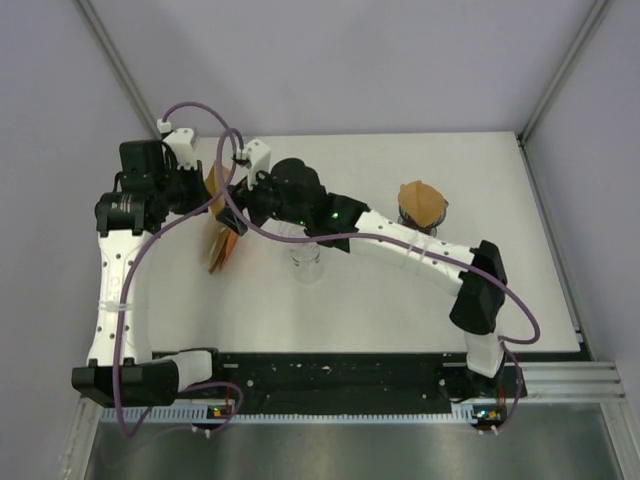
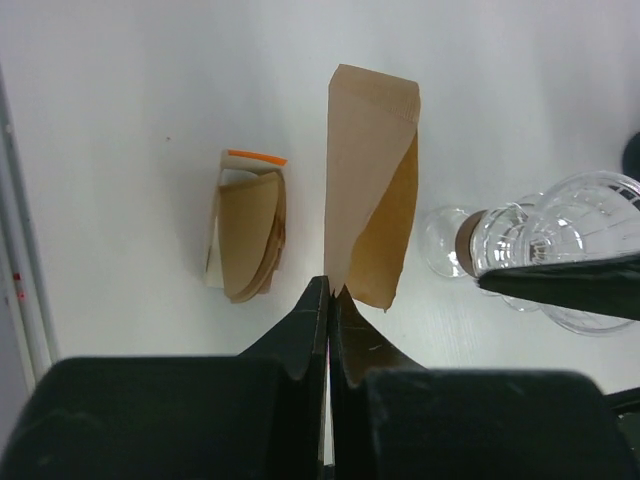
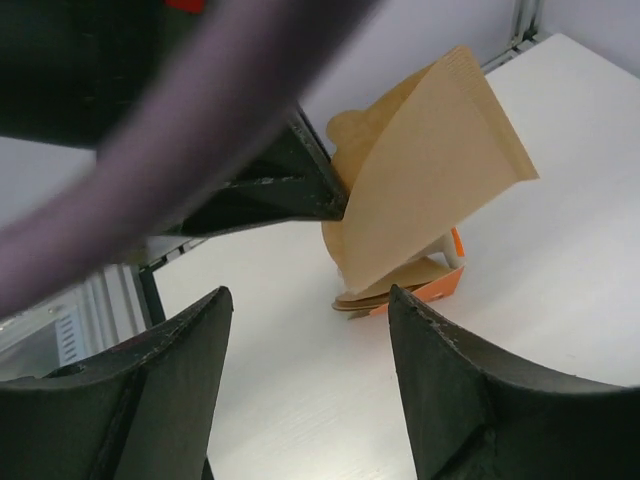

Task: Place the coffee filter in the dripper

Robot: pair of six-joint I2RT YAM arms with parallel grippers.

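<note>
The white table [image 1: 400,300] filled the view from above, with both arms reaching toward its far left part. The right arm [image 1: 410,250] stretched across from the near right, and the left arm [image 1: 115,280] rose along the left edge. The left gripper [image 2: 328,290] was pinched tight on the bottom tip of one brown coffee filter [image 2: 365,190], which it held in the air above the table, fanned partly open. The right gripper [image 3: 310,295] faced that filter with its jaws wide apart and nothing between them, not touching the paper. A clear glass dripper [image 1: 305,262] stood near the middle of the table, just right of the held filter. A stack of filters [image 2: 248,235] sat in front of the held one in a small orange holder [image 3: 445,285]. A brown cone on a dark base [image 1: 420,203] stood well apart, far right.
</note>
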